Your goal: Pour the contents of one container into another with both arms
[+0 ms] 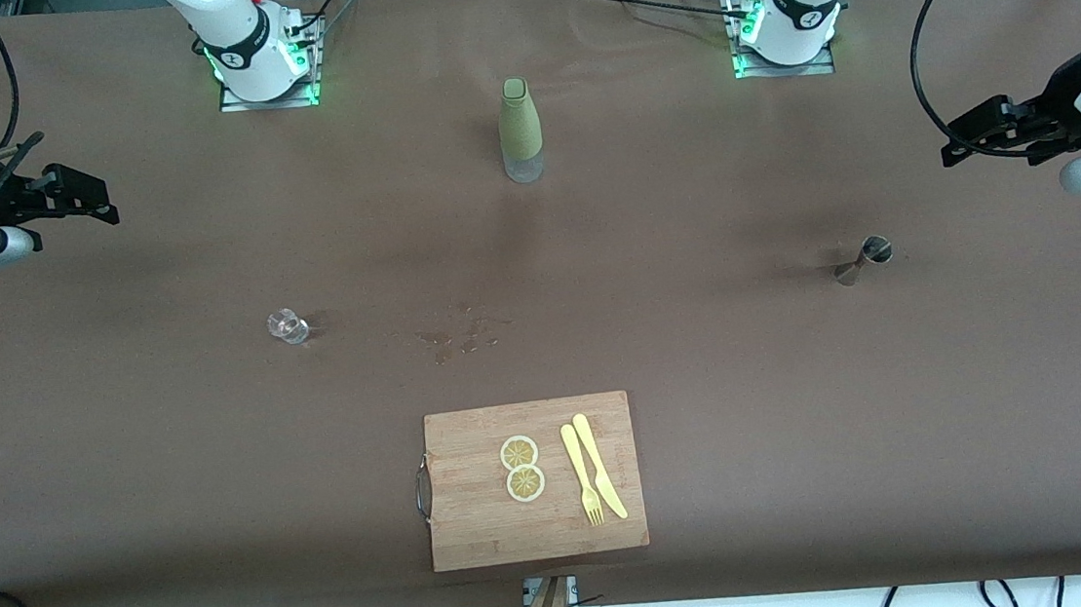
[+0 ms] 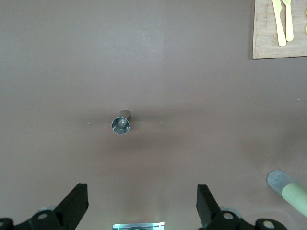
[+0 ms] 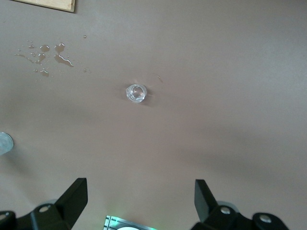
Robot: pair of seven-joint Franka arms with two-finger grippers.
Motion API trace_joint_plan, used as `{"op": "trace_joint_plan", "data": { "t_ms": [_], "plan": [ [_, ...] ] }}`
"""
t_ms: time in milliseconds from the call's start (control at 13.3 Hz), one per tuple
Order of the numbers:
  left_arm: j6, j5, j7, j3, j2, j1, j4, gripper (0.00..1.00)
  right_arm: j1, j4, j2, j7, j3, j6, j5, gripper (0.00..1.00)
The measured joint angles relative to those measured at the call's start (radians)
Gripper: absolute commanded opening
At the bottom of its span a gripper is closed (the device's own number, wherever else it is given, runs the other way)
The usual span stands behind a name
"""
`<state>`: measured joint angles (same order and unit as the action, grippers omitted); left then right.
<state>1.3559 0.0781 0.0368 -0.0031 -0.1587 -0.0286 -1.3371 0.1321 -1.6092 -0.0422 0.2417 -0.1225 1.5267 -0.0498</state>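
Observation:
A small clear glass (image 1: pixel 288 326) (image 3: pixel 136 93) stands on the brown table toward the right arm's end. A metal jigger (image 1: pixel 865 260) (image 2: pixel 120 124) stands toward the left arm's end. A bottle in a green sleeve (image 1: pixel 520 129) (image 2: pixel 290 189) stands upright between the two bases. My right gripper (image 1: pixel 107 209) (image 3: pixel 141 201) hovers open and empty over the table's end, apart from the glass. My left gripper (image 1: pixel 953 150) (image 2: pixel 142 206) hovers open and empty over the other end, apart from the jigger.
A wooden cutting board (image 1: pixel 482 533) (image 2: pixel 268 43) lies near the front edge, carrying two lemon slices (image 1: pixel 522 468), a yellow fork (image 1: pixel 581 476) and a yellow knife (image 1: pixel 600 465). Spilled drops (image 1: pixel 460 335) (image 3: pixel 45 55) wet the table between bottle and board.

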Motion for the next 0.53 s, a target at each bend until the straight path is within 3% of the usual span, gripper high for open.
{"op": "trace_joint_plan", "data": {
  "t_ms": [527],
  "plan": [
    [0.000, 0.000, 0.000, 0.001, -0.001, 0.000, 0.000, 1.00, 0.001, 0.000, 0.000, 0.000, 0.003, 0.006, 0.025, 0.99]
  ]
}}
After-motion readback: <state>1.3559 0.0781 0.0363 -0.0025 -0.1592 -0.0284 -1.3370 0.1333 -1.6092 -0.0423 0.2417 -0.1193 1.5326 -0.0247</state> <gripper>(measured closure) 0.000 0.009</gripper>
